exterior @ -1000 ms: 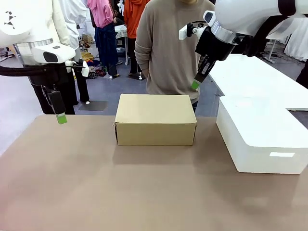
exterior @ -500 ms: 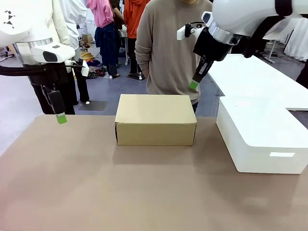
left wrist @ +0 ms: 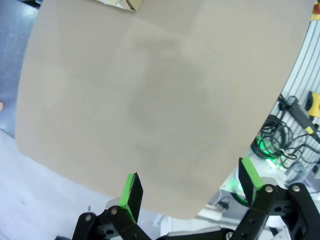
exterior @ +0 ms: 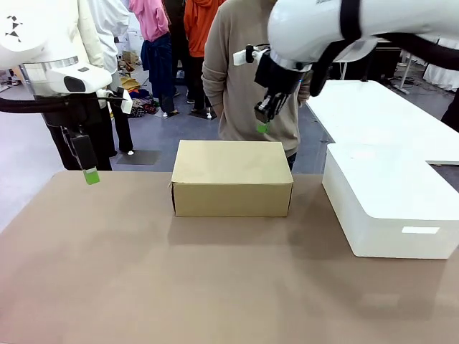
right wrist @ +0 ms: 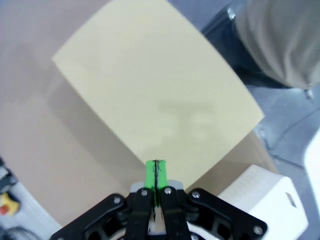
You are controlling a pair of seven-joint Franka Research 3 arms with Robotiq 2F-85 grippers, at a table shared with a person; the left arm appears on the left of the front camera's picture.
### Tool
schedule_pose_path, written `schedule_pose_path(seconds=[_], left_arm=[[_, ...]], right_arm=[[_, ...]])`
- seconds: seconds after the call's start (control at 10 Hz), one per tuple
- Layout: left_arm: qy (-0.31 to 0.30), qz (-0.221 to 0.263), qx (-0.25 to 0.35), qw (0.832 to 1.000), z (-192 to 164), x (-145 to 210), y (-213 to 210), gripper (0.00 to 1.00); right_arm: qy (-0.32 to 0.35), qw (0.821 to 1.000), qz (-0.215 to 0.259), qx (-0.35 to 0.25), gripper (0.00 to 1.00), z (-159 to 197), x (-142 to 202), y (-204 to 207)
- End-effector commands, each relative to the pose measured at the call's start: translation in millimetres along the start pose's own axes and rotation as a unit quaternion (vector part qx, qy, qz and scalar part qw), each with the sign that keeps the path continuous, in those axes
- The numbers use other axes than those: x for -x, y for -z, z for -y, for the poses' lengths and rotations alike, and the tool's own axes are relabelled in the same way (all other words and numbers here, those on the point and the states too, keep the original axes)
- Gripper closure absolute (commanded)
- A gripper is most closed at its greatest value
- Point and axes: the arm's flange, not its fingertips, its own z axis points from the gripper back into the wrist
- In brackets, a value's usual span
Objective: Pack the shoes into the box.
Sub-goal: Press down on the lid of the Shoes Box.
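The box (exterior: pixel 232 177) is a tan cardboard shoebox with its lid down, standing at the middle of the table's far side; the right wrist view looks down on its flat lid (right wrist: pixel 155 102). My right gripper (exterior: pixel 262 128) hangs shut and empty just above the box's far right edge, pads pressed together (right wrist: pixel 156 172). Out over the table's left edge, well away from the box, my left gripper (exterior: pixel 91 175) is raised and open, its fingers wide apart (left wrist: pixel 190 182) with nothing between them. The shoes are out of view.
A bigger white rectangular box (exterior: pixel 389 201) stands on the table to the right of the shoebox. A person in a beige sweater (exterior: pixel 247 79) stands right behind the shoebox. Bare brown tabletop (exterior: pixel 215 279) stretches across the near side.
My right gripper has swung left from near the white box to above the shoebox's far right edge, staying shut. The left arm has not moved.
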Motion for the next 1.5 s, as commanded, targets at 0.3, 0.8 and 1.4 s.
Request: schedule_pose_path(seconds=[0.3,0.8,1.4], left_arm=[[-0.005,-0.005,-0.004,1.0,0.6,3.0,-1.1,0.0],[-0.005,-0.005,-0.004,1.0,0.6,3.0,-1.1,0.0],[-0.005,-0.005,-0.004,1.0,0.6,3.0,-1.1,0.0]], right_arm=[[0.076,0.997,-0.014,0.008,1.0,16.6,-62.2,49.7],[0.1,0.995,-0.02,0.018,1.0,20.7,-67.0,101.3],[0.124,0.991,-0.022,0.045,1.0,32.1,-66.2,150.5]])
